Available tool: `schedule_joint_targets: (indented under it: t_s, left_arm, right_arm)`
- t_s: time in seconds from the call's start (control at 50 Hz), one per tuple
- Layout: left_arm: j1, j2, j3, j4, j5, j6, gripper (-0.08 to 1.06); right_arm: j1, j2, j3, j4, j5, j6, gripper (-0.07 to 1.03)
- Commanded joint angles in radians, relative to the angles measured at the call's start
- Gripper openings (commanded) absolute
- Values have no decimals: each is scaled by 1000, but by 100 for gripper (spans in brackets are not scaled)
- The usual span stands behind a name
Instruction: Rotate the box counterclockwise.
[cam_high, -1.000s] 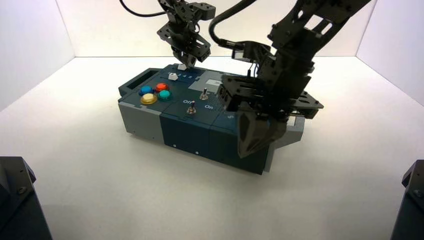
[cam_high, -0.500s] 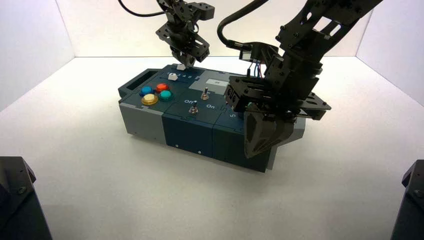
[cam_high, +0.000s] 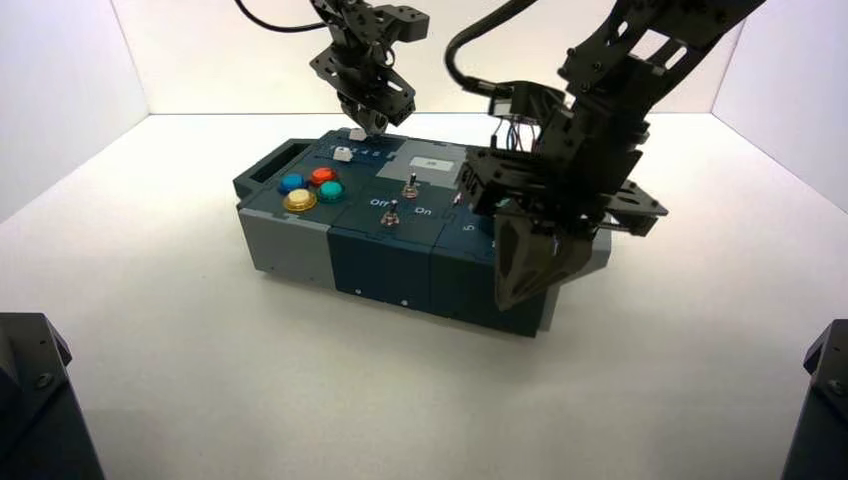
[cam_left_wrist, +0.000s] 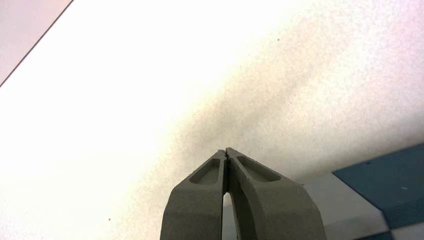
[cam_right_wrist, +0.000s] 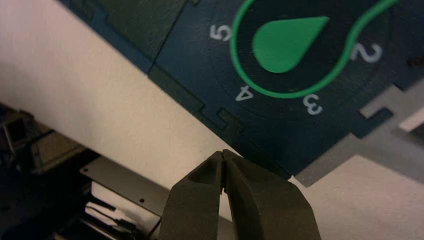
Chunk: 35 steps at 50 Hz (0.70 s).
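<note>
Right jaws (cam_right_wrist: 223, 152), closed together, at the box's (cam_high: 385, 240) near side, toward its right end! Left jaws (cam_left_wrist: 226, 151), also closed, at its far side.

Matte black all over, two bolted-together arms at the upper middle and upper right of the frame.

My right arm (cam_high: 625, 110) shows angular plates with round and slotted cutouts, dotted with small screws, a thick black cable (cam_high: 480, 35) arching beside it and thin red and blue wires near its joint; my left arm (cam_high: 365, 55) has similar perforated plates and a slimmer black cable. Seen from my wrists, my dark grey fingers (cam_left_wrist: 200, 200) taper to points, with recessed hollows.
</note>
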<state>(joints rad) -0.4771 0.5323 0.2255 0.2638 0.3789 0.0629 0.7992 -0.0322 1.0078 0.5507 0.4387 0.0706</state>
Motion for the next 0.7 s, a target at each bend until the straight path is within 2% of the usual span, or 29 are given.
schedule_joint_targets:
  t_s: [0.02,0.7]
  left_arm:
    - [-3,-26,29,-2,9,9,-3]
    - [-8,-72,89,-6,29,8,-3]
  right_arm:
    - [-81,-6,-20,-25,-11,2,-2]
    - [-173,29,-66,-94,-2,0,-2]
